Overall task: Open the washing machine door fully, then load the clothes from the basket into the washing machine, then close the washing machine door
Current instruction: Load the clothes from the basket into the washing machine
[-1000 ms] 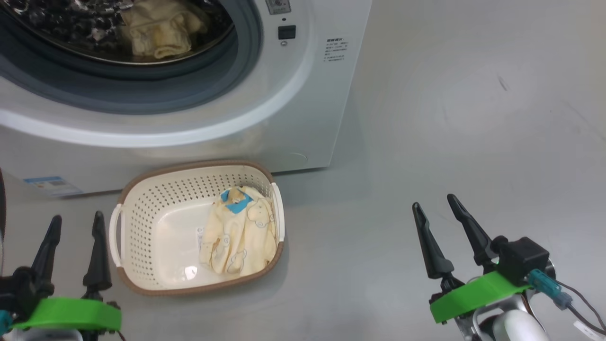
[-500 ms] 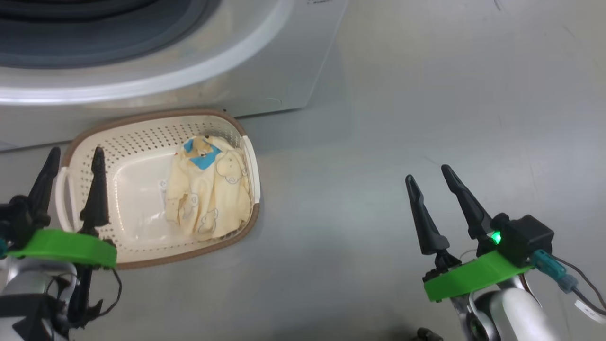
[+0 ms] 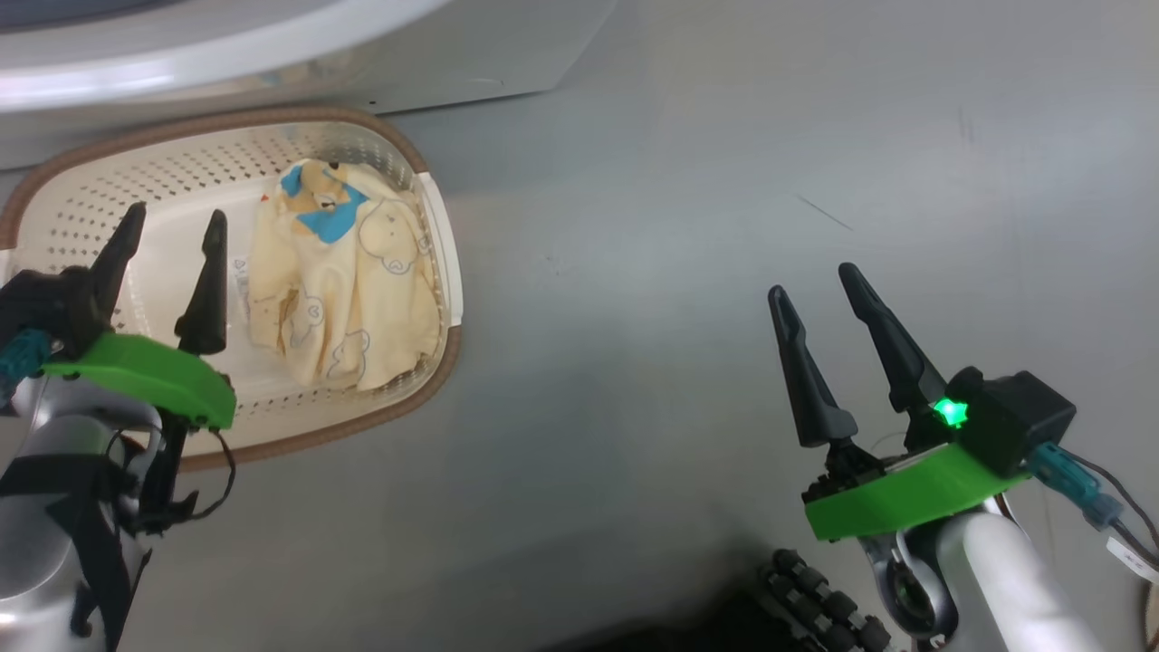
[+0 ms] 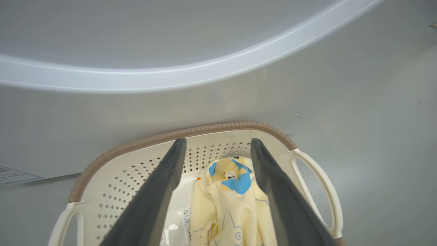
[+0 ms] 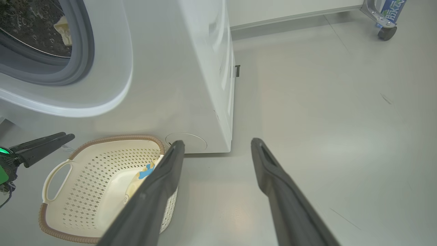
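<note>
Moved: the head camera is tipped further down than a second ago. The left gripper (image 3: 177, 213), then beside the 9 o'clock handle of the basket (image 3: 181, 167), is now placed over its inside.
Left hand: the fingers are held wide apart with nothing clamped, and are pointed toward 1 o'clock.
Right hand: the right gripper (image 3: 810, 279) is spread and empty. It is pointed toward 11 o'clock over the grey floor (image 3: 679, 226), well apart from the basket.
Load: the clothes (image 3: 344, 290), soft, crumpled and pale yellow, are laid in the basket's 3 o'clock half. The long axis is run from 12 to 5 o'clock, with the blue-and-tan bear patch at the 12 o'clock end.
Container: the basket is made of perforated cream plastic, a rounded rectangle with a brown woven-look rim. Its long axis is set 9 to 3 o'clock, just before the washing machine (image 5: 153, 85).
Drum (image 5: 34, 27): a pale piece (image 5: 65, 30) is seen inside.
</note>
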{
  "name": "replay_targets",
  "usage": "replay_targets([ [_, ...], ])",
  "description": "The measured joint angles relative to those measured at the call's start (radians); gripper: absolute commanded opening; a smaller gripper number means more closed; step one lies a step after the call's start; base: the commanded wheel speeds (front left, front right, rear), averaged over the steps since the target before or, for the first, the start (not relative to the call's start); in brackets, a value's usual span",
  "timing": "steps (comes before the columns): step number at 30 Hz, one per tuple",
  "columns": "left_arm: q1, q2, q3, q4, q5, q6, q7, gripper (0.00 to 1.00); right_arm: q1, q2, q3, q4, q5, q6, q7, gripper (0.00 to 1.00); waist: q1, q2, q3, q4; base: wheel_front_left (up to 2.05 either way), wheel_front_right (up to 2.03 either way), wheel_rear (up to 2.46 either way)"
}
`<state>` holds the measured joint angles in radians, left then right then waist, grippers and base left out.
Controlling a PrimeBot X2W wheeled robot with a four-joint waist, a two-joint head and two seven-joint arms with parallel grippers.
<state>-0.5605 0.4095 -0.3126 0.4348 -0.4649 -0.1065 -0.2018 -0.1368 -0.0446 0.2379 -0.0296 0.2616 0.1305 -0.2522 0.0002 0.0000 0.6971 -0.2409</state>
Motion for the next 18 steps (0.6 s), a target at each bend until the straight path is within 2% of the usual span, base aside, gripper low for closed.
replay_targets([
  [5,-0.070,-0.003,-0.056,0.083,0.011,-0.017,0.019,1.00,-0.001,0.000,0.003,-0.004,0.011,0.000,0.000,1.00,-0.0001,0.0000,0.053,-0.008,0.00,0.00,0.00],
  [18,-0.231,-0.021,-0.155,0.270,-0.023,-0.022,0.100,1.00,-0.036,0.000,0.042,-0.014,0.044,0.000,0.000,1.00,-0.0001,0.0000,0.148,-0.041,0.00,0.00,0.00],
])
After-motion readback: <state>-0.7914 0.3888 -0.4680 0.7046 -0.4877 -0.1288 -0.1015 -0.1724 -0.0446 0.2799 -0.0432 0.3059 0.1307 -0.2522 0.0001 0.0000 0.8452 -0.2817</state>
